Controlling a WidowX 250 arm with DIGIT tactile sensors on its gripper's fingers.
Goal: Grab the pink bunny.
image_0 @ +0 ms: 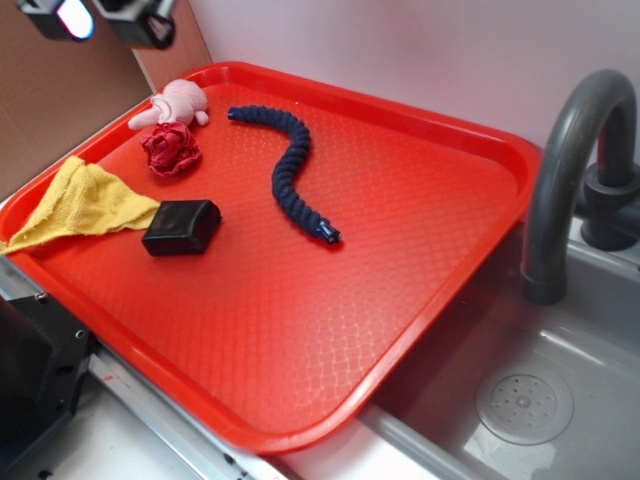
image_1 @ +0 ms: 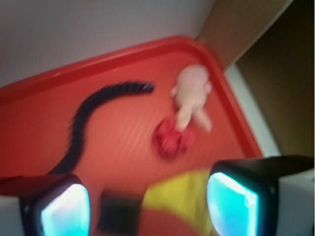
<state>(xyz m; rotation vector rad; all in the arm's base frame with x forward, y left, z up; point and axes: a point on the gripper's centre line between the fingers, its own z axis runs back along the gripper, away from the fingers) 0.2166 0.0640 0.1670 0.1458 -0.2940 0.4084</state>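
Observation:
The pink bunny [image_0: 178,103] lies in the far left corner of the red tray [image_0: 420,240], touching a dark red scrunchie [image_0: 171,148] just in front of it. In the blurred wrist view the bunny [image_1: 193,93] sits up and right of centre, with the scrunchie [image_1: 170,139] below it. My gripper [image_0: 105,18] hangs high above the tray's left corner, only its fingertips showing at the top edge. In the wrist view the gripper [image_1: 147,206] is open, nothing between its fingers, well short of the bunny.
A dark blue braided rope [image_0: 292,170] curves across the tray's middle. A black block [image_0: 181,227] and a yellow cloth [image_0: 75,206] lie at the left. A grey faucet [image_0: 570,170] and sink basin [image_0: 525,400] stand to the right. A brown panel [image_0: 60,90] rises at the left.

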